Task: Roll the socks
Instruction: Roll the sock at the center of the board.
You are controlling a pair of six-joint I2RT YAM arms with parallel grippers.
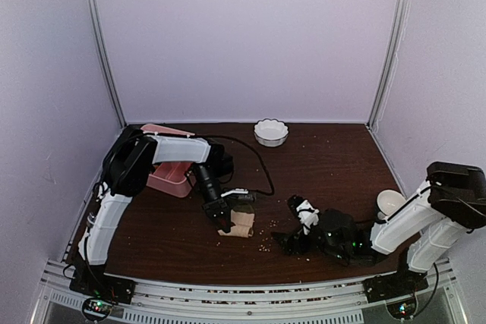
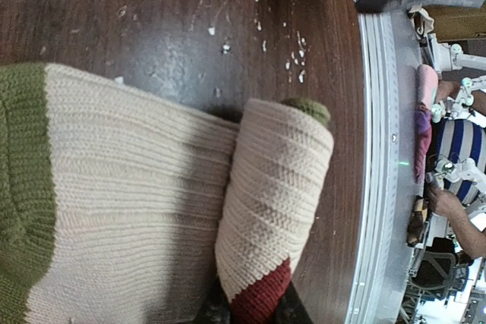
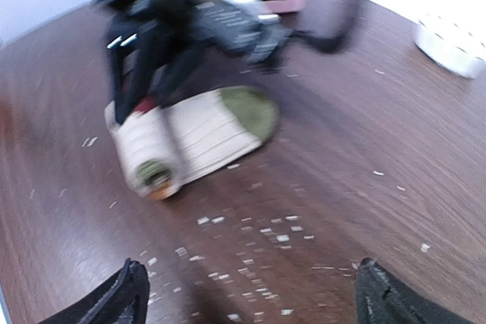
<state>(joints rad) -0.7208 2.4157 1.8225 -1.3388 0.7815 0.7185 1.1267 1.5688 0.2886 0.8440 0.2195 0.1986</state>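
While your left gripper pinches the half-rolled socks just below centre frame, your right gripper hangs spread and empty. The knit looks soft, light and springy: grip across the roll.

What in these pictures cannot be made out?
Fingertips of the left gripper: left wrist view, covered by the rolled beige knit sock, cut by the bottom edge.
Second sock: no view separates one from the roll.
Contents of the pink compartment tray: top view, left arm partly covers it.
Knit detail: right wrist view, motion blur.
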